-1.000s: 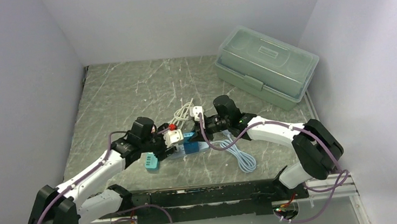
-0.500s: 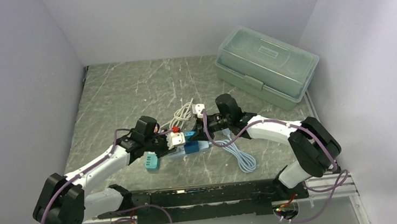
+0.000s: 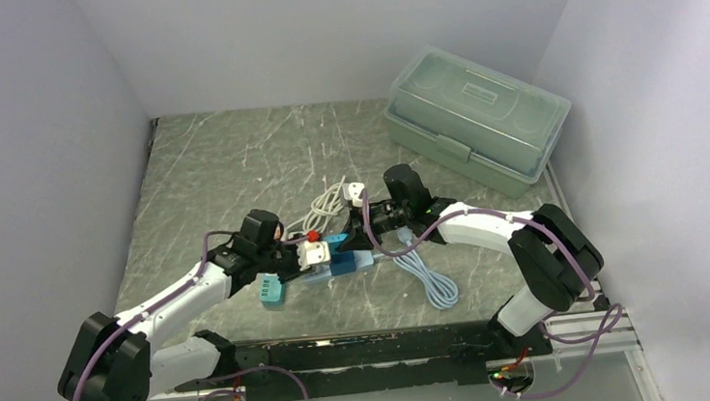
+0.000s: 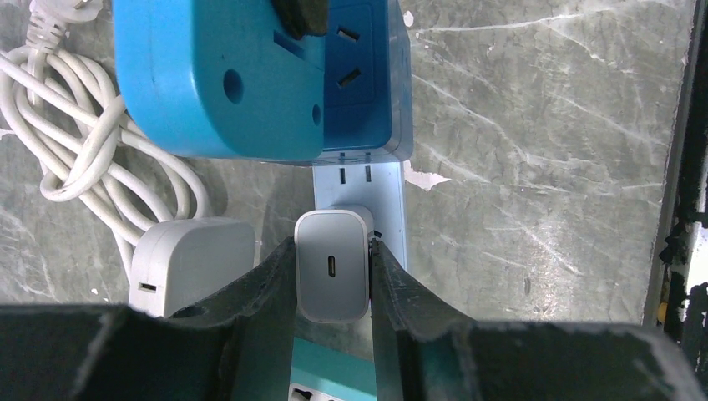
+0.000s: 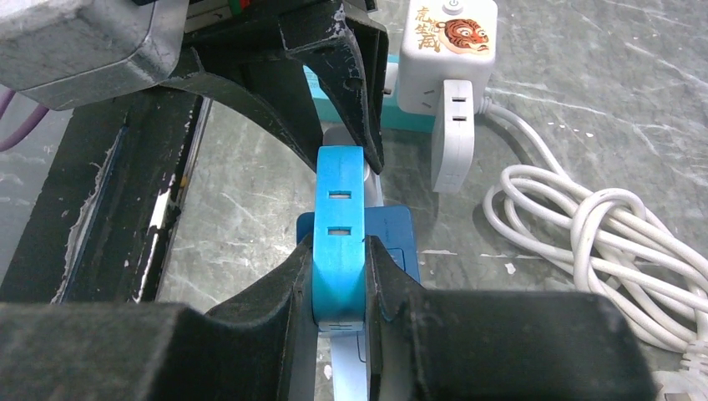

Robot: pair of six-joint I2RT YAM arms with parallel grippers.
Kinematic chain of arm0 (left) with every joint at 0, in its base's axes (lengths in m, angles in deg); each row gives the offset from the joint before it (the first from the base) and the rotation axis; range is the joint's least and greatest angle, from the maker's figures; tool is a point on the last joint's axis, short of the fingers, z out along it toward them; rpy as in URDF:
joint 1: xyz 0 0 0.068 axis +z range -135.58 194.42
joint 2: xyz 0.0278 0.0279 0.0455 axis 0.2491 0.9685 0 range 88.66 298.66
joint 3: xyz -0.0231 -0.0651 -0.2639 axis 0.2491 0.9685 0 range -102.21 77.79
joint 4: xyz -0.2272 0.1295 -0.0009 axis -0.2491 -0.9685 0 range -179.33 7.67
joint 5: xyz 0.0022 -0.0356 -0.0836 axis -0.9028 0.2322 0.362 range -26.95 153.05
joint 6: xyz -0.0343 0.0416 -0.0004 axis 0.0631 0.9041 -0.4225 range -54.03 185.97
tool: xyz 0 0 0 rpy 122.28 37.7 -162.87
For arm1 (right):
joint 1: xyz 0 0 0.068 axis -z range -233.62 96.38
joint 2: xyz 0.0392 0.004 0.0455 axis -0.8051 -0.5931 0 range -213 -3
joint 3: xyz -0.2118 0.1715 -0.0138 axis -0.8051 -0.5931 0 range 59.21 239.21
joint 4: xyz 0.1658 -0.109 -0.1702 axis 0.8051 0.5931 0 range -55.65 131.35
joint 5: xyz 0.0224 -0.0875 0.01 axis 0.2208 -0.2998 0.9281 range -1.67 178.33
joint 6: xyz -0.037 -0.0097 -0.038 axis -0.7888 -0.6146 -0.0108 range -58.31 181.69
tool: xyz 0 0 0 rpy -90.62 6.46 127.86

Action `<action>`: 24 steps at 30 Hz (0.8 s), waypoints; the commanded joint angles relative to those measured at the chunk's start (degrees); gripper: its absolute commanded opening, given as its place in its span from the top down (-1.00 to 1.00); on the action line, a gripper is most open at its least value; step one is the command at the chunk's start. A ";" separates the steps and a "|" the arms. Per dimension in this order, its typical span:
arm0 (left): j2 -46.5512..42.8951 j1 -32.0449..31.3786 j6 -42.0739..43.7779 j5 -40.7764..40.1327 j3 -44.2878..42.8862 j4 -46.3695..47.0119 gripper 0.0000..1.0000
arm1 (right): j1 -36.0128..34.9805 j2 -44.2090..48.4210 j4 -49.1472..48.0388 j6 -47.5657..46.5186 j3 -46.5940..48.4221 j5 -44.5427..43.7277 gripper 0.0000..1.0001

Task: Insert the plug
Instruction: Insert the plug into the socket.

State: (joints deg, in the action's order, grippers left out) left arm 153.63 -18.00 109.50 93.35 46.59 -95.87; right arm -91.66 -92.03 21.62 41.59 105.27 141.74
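Left claw (image 4: 331, 247) is clamped on the white charger (image 4: 331, 271), one finger flat on each side. The charger's USB-C port faces the left wrist cam, so its long axis runs away from the lens, down toward the power strip (image 4: 359, 177). The prong end is hidden behind the body, so I can't tell if it's seated.

The strip's long axis runs up-frame, and only a short stretch with two slots shows before it goes under the blue adapter (image 4: 209, 75). The white cube socket (image 4: 194, 259) sits just left of the charger, cut off by the finger. The white cable (image 4: 75, 142) is coiled beyond it.

Right claw (image 5: 338, 251) is closed on the same blue adapter (image 5: 338, 217). It's edge-on here, with its long axis away from the lens and two slots on the up-facing edge. Only the right wrist cam shows the tiger sticker on the cube (image 5: 447, 50). The charger is barely visible there, behind the adapter and the left fingers.

In the top view both claws (image 3: 305, 253) (image 3: 359, 237) meet mid-table (image 3: 231, 163), and the charger is too small to resolve. Only this view shows the pale blue cable (image 3: 428, 279) and the green toolbox (image 3: 475, 117) at far right.
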 commanded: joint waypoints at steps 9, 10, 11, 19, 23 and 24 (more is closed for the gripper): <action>-0.11 -1.21 6.02 -2.07 0.96 -4.47 1.00 | 0.08 -3.88 -0.54 -0.30 -6.85 -14.41 1.00; -0.04 -1.28 6.23 -2.23 0.89 -4.85 1.00 | 0.12 -3.94 -1.06 0.05 -7.25 -14.56 1.00; -0.02 -1.34 6.60 -2.38 0.80 -5.15 1.00 | 0.08 -3.94 -1.75 0.32 -7.58 -14.97 1.00; 0.52 -3.45 7.82 -5.11 0.84 -6.05 1.00 | 0.07 -7.53 -1.97 0.94 -7.79 -15.20 1.00; 0.28 -3.78 7.79 -6.72 0.86 -7.15 1.00 | -0.77 -8.20 -2.78 1.72 -9.22 -16.24 1.00; 0.00 -3.79 7.92 -7.00 0.92 -7.35 1.00 | -1.21 -8.68 -2.75 1.76 -9.48 -16.68 1.00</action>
State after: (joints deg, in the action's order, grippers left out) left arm 153.02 -20.76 112.89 89.46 46.52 -97.03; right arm -91.82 -93.06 10.34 47.23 100.22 141.46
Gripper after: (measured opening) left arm 0.357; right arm 0.220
